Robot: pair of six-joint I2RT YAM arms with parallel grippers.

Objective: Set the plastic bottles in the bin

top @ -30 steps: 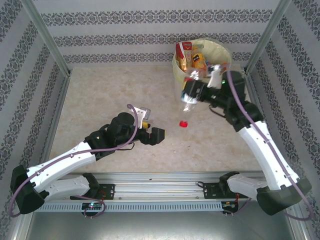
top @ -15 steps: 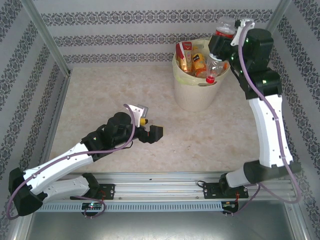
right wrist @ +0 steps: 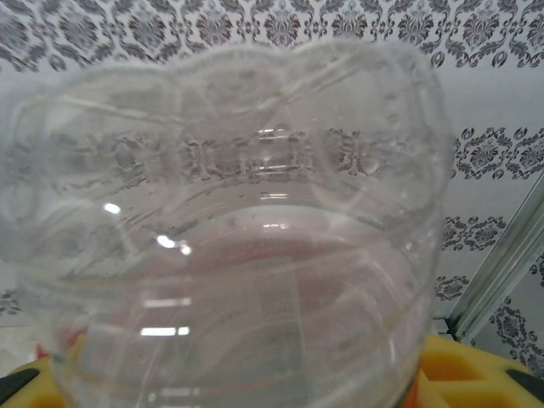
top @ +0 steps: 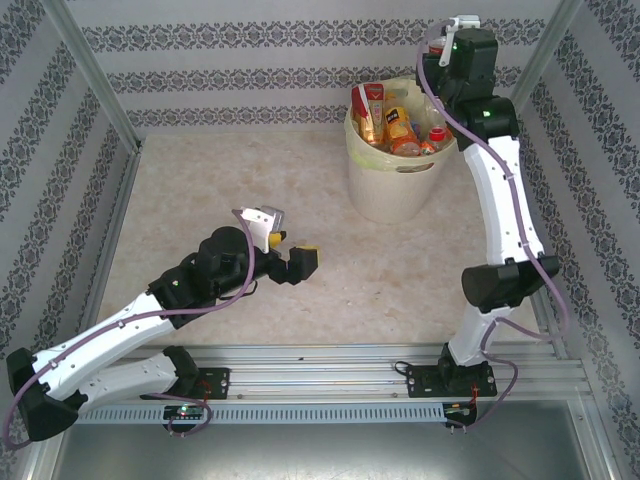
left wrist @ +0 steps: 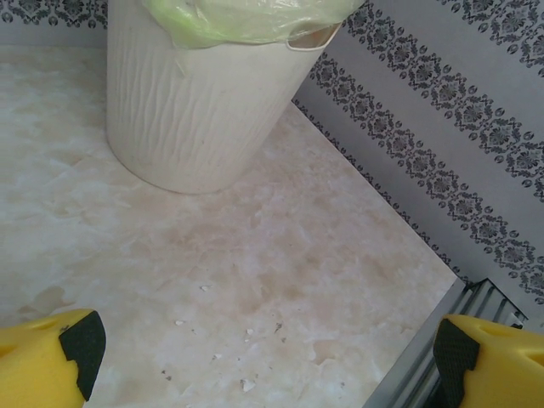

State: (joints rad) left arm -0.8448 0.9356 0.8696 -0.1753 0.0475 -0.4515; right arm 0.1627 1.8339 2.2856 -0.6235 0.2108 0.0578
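The cream-white bin stands at the back of the table, lined with a pale yellow bag. Several plastic bottles with red and orange labels stick out of it. My right gripper is raised high over the bin's far right rim and shut on a clear plastic bottle. That bottle's ribbed base faces the wrist camera, between the yellow fingers. My left gripper hovers well above the middle of the table, open and holding nothing. Ahead of it, the left wrist view shows the bin's wall and its own gripper.
Patterned walls close in the table on three sides. A metal frame post rises close beside the raised right arm. A metal rail runs along the table's right edge. Small crumbs lie on the marbled surface.
My right arm has lifted the bottle from in front of the bin up to above its far rim. The left arm has drifted slightly left and stayed open.
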